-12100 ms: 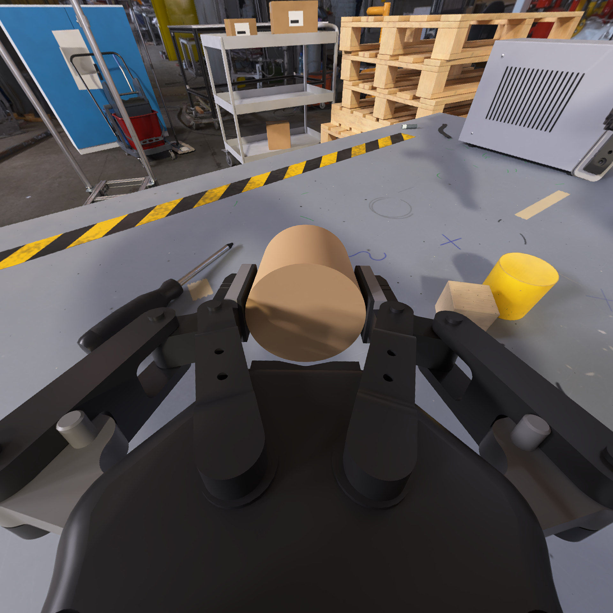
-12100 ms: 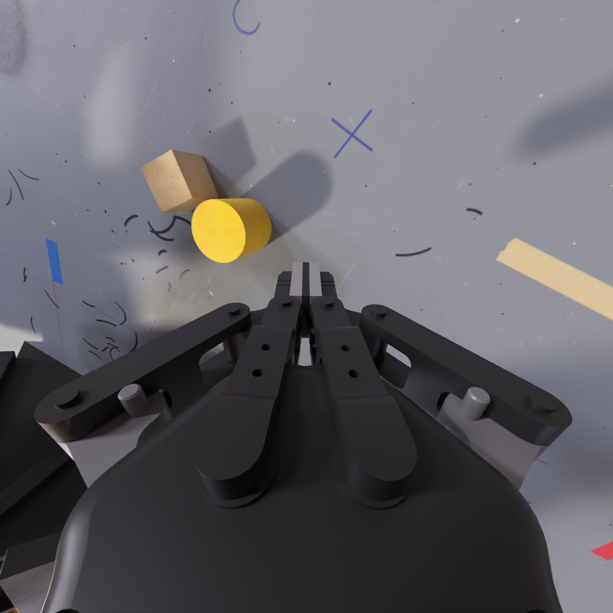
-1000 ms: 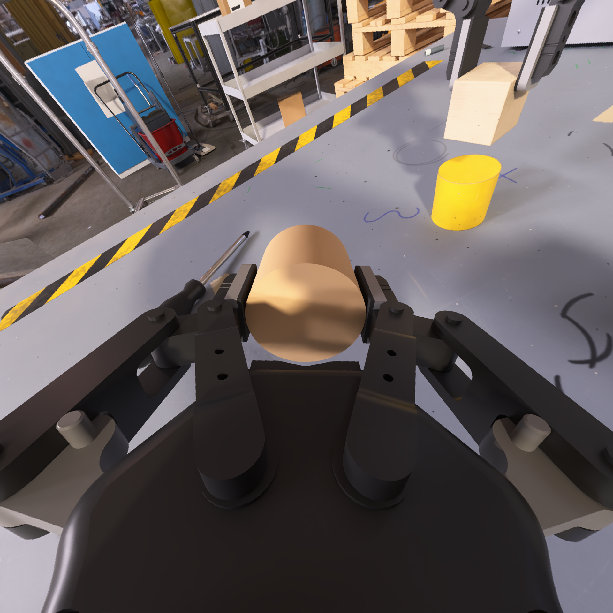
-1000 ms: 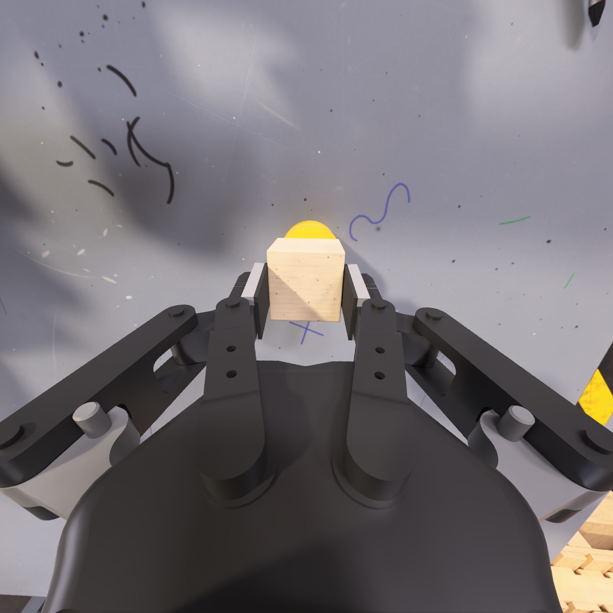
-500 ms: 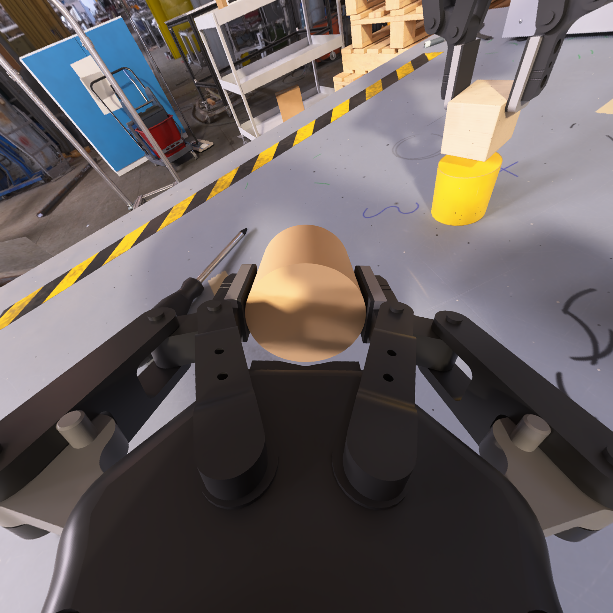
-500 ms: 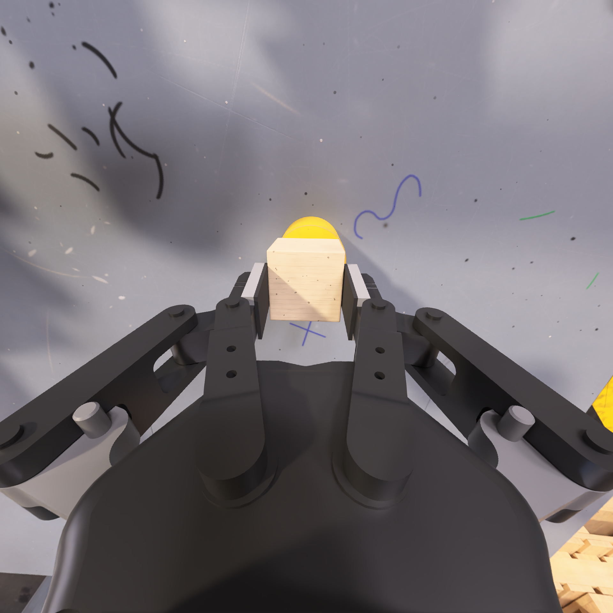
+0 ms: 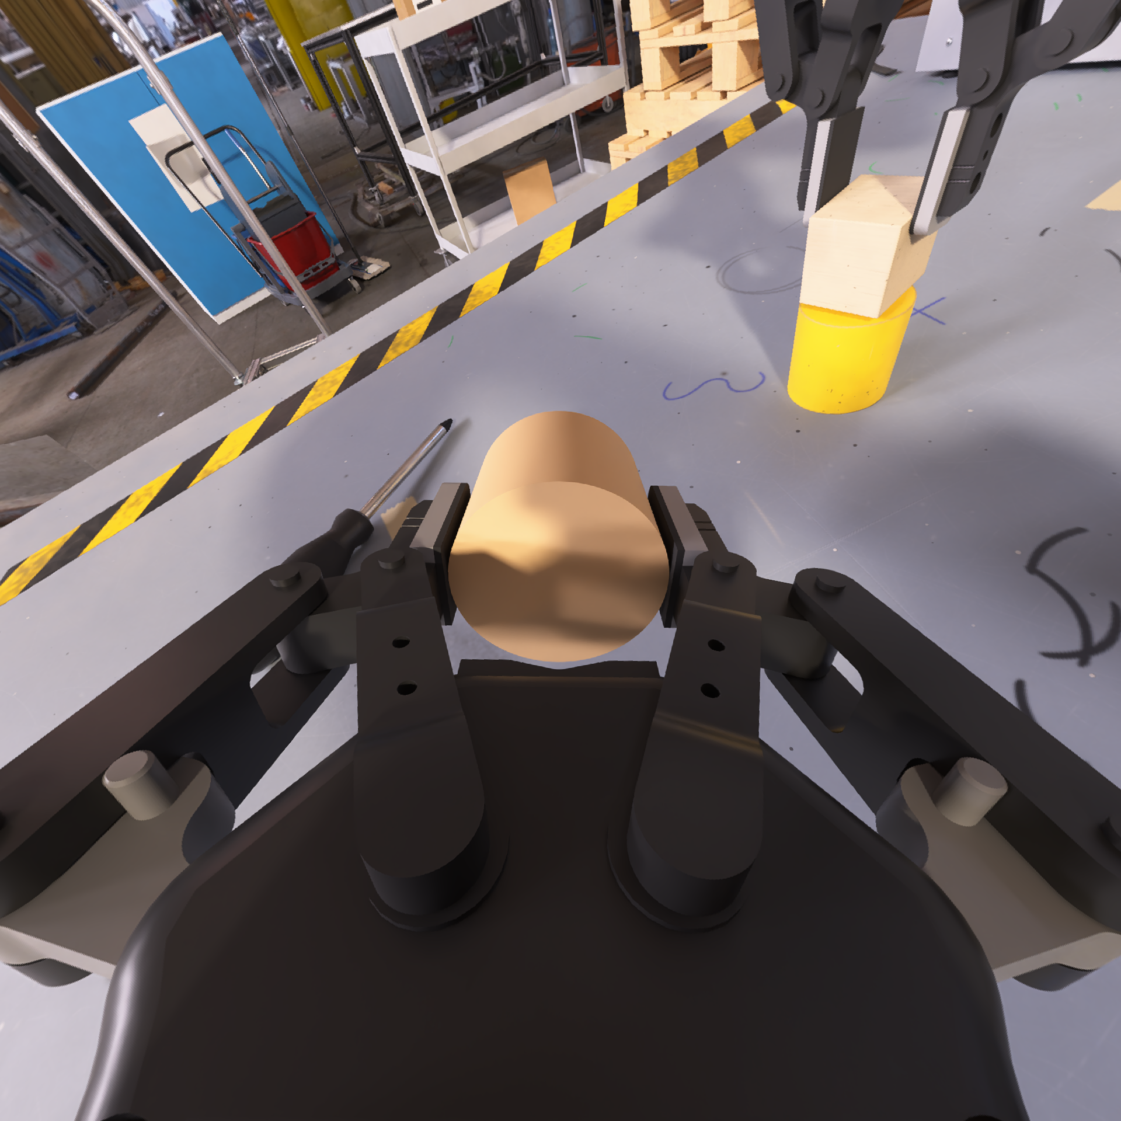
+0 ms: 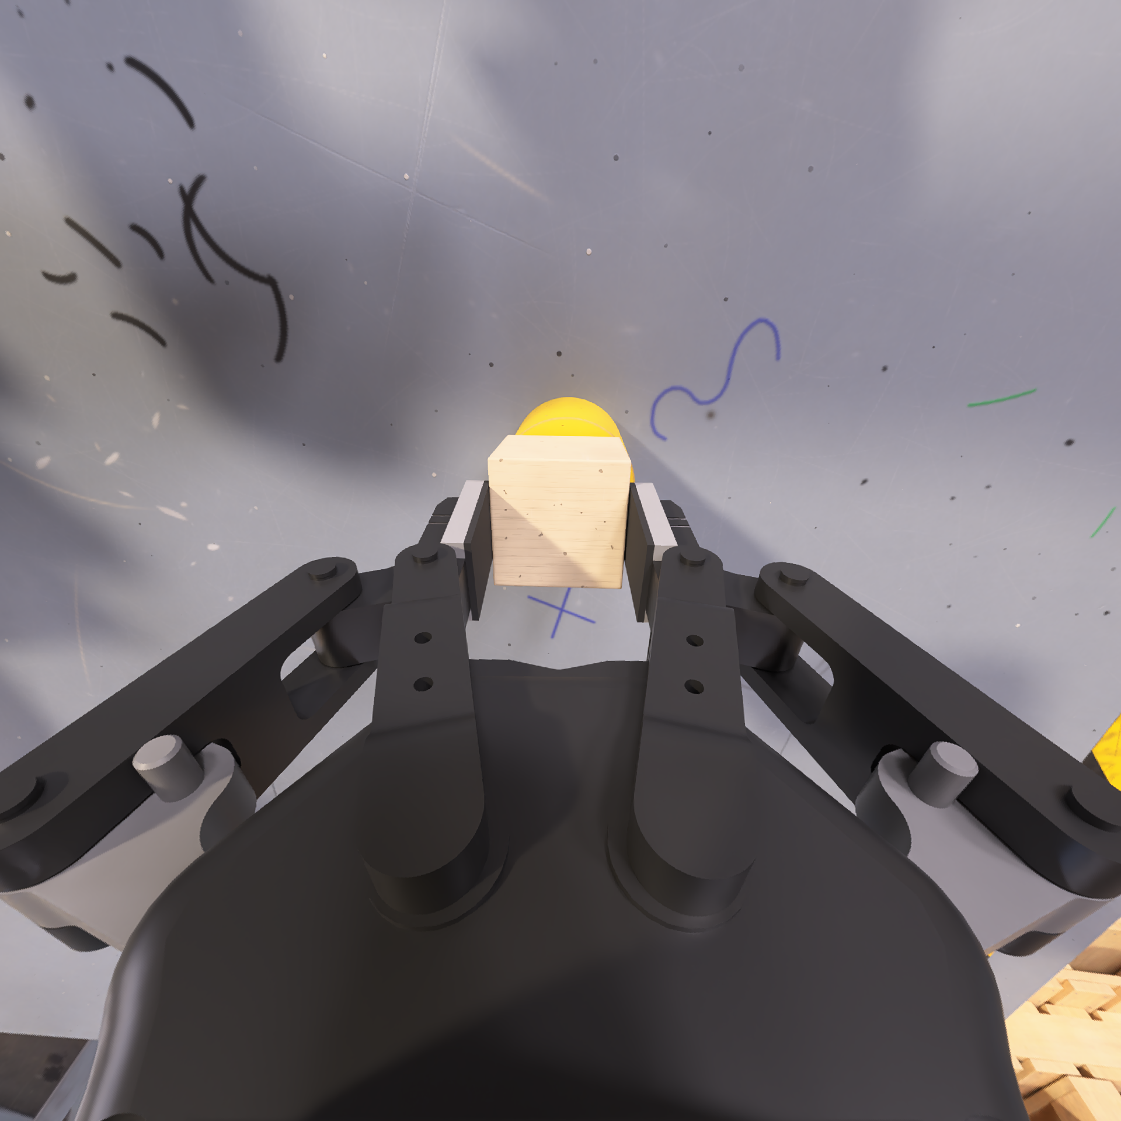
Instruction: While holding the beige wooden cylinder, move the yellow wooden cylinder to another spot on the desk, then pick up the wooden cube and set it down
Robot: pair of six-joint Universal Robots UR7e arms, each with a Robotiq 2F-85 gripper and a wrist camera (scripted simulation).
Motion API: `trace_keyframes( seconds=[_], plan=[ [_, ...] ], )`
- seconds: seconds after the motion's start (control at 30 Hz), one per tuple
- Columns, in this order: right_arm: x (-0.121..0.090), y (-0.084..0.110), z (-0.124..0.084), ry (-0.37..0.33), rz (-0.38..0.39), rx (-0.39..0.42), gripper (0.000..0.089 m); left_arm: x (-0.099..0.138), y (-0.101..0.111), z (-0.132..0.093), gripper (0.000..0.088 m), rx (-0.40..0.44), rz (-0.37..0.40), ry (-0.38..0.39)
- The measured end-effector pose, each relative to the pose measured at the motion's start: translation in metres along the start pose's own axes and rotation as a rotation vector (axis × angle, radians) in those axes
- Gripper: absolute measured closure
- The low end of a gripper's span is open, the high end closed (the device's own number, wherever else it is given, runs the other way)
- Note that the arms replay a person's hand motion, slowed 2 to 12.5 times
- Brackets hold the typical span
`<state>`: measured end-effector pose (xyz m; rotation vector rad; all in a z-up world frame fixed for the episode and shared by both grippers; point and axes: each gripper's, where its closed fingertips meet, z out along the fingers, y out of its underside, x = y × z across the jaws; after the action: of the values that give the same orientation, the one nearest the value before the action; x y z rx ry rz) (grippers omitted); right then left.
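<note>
My left gripper is shut on the beige wooden cylinder and holds it lying along the fingers, above the grey desk. The yellow wooden cylinder stands upright at the far right. My right gripper comes down from above, shut on the pale wooden cube. The cube's underside sits on the yellow cylinder's top. In the right wrist view the gripper clasps the cube, which hides most of the yellow cylinder.
A black-handled screwdriver lies on the desk just left of my left gripper. A yellow-and-black stripe marks the desk's far edge. Beyond it stand a white shelf cart, wooden pallets and a blue panel.
My right gripper has come down with the cube until it rests on the yellow cylinder. Twelve seconds ago it was shut and empty, with cube and cylinder side by side. My left gripper keeps its hold.
</note>
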<state>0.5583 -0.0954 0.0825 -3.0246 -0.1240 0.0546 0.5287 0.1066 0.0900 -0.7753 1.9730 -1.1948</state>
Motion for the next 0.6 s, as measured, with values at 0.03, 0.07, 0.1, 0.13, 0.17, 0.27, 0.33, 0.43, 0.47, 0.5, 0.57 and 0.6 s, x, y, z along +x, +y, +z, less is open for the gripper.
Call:
trace_keyframes(
  seconds=[0.03,0.07,0.1,0.13,0.17,0.27,0.33,0.43,0.47,0.5,0.57,0.6],
  plan=[
    [-0.0002,-0.0002,0.0005,-0.002,0.000,0.001,0.0509,0.0002,0.0000,0.0000,0.0373,0.000,0.000,0.000],
    [-0.0004,-0.0003,0.0009,-0.003,0.001,0.001,0.0509,0.0003,0.0000,0.0001,0.0373,-0.001,0.001,0.001],
    [-0.0005,-0.0004,0.0013,-0.005,0.002,0.002,0.0509,0.0005,0.0000,0.0001,0.0373,-0.001,0.001,0.001],
    [-0.0005,-0.0004,0.0017,-0.006,0.003,0.003,0.0509,0.0007,0.0000,0.0002,0.0373,-0.002,0.002,0.002],
    [-0.0006,-0.0005,0.0022,-0.007,0.003,0.003,0.0509,0.0009,-0.0001,0.0003,0.0373,-0.002,0.003,0.002],
    [-0.0011,-0.0009,0.0035,-0.012,0.002,0.004,0.0509,0.0012,0.0000,0.0004,0.0373,-0.003,0.006,0.002],
    [-0.0013,-0.0009,0.0043,-0.013,0.000,0.003,0.0508,0.0015,0.0002,0.0006,0.0373,-0.005,0.007,0.003],
    [-0.0009,-0.0006,0.0047,-0.011,-0.002,-0.001,0.0509,0.0017,0.0006,0.0008,0.0373,-0.007,0.008,0.003],
    [-0.0008,-0.0007,0.0048,-0.010,-0.003,-0.001,0.0509,0.0017,0.0007,0.0009,0.0373,-0.008,0.008,0.003],
    [-0.0007,-0.0007,0.0048,-0.010,-0.003,-0.001,0.0509,0.0017,0.0007,0.0010,0.0373,-0.008,0.008,0.003],
    [-0.0008,-0.0006,0.0049,-0.010,-0.004,-0.003,0.0509,0.0018,0.0008,0.0011,0.0373,-0.008,0.008,0.003],
    [-0.0008,-0.0004,0.0049,-0.010,-0.005,-0.004,0.0509,0.0019,0.0009,0.0012,0.0373,-0.008,0.008,0.003]
  ],
)
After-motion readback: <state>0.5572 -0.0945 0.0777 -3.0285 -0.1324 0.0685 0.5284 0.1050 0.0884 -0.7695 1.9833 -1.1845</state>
